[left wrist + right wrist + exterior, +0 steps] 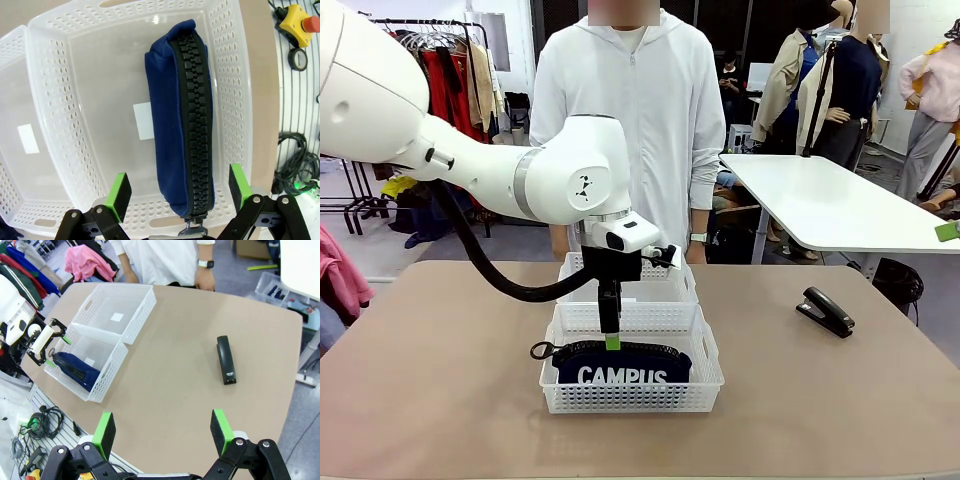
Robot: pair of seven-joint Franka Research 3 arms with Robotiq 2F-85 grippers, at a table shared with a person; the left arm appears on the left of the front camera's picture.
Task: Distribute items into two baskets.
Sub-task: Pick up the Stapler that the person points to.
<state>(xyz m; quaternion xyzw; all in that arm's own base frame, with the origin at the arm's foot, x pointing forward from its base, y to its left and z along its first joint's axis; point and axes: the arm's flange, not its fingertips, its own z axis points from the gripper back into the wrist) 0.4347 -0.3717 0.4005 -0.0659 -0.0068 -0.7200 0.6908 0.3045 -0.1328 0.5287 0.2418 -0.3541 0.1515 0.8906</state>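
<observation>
The near basket (630, 398) is being occupied by the pouch (620, 366), the left gripper (178, 189) being held wide open above it, while the stapler (825, 311) is being left on the table (440, 380), likely for the far basket (686, 286), the right gripper (162, 432) likewise wide.

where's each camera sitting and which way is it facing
Front: fixed on the robot's side, facing across the table at the person; left arm and open left hand over the near basket.
Left wrist: on the left arm, looking down into that basket at the pouch; its fingers show.
Right wrist: high over the robot's side, looking down at the stapler; open right hand shows.
Shared: all three show the pouch in the near basket.
</observation>
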